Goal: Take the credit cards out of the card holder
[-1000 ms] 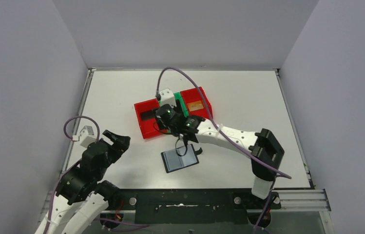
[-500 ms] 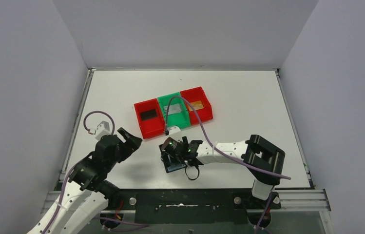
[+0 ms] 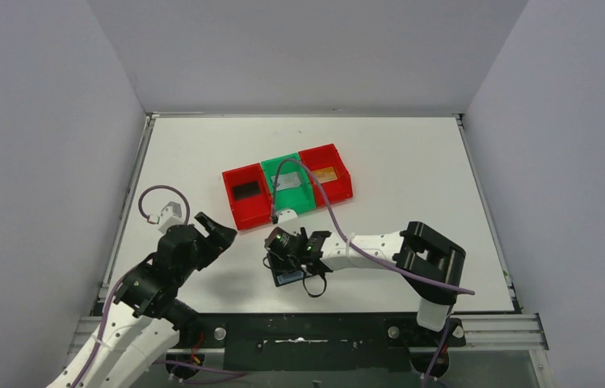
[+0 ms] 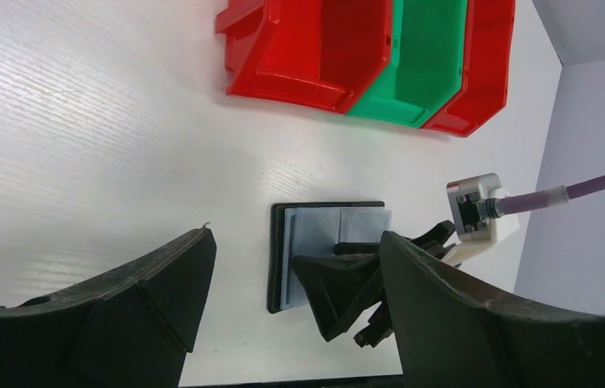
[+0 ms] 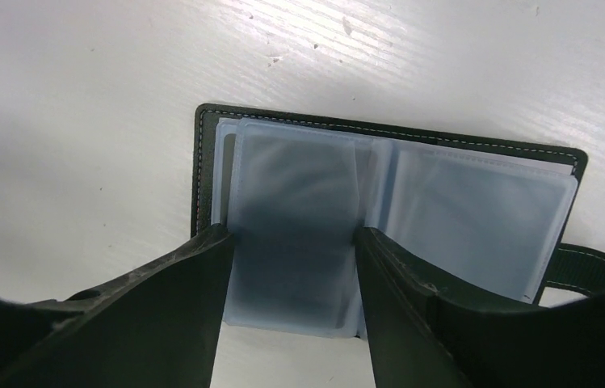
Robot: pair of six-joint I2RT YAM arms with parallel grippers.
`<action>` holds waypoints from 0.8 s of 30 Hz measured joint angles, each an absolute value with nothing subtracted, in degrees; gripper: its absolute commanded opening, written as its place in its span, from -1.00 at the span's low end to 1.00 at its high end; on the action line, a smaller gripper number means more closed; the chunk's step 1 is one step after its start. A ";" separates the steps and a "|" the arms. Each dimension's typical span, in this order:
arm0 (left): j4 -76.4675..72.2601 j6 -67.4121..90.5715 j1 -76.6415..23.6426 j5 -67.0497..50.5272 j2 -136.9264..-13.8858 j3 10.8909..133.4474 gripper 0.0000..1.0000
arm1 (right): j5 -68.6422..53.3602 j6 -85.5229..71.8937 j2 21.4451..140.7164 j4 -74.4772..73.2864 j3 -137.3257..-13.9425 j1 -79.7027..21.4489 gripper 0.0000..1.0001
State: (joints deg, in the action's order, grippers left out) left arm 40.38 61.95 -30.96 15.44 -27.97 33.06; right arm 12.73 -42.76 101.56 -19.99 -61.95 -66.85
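Currently: right claw (image 3: 289,263) astride open card holder (image 3: 291,279)

Top view: it lies near the table's (image 3: 404,162) front edge; left claw (image 3: 218,230) hovers beside.
Left wrist: jaws wide, empty, likely waiting to steady it.
Right wrist: jaws half-parted around one clear sleeve (image 5: 295,186), presumably to draw out what it holds.

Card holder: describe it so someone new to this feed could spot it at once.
On the white table, look between the red and green bins and the near edge. The card holder lies open and flat there, under the right gripper. Unlike the bright walled bins, it is a thin black cover holding cloudy grey-blue sleeves.
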 measured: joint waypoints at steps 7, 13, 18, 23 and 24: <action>39.59 62.37 -30.96 14.46 -28.58 32.51 0.48 | 12.80 -43.31 102.04 -19.99 -62.00 -66.39 -0.39; 38.50 62.39 -30.96 13.52 -29.69 31.83 0.48 | 11.92 -43.70 101.95 -19.22 -61.60 -65.54 -0.62; 35.53 61.76 -30.96 10.81 -31.31 30.63 0.48 | 8.36 -44.27 99.63 -14.39 -57.58 -63.57 -0.59; 28.67 59.59 -30.96 4.14 -37.01 28.69 0.46 | 0.99 -46.26 94.15 -5.76 -49.30 -58.61 -0.57; 27.11 59.29 -30.96 2.72 -38.48 28.38 0.46 | -0.62 -47.07 93.12 -3.60 -47.48 -57.41 -0.56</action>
State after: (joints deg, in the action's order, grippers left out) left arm 27.11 59.29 -30.96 2.72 -38.48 28.38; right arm -0.62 -47.07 93.12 -3.60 -47.48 -57.41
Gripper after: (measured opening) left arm 0.739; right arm 0.211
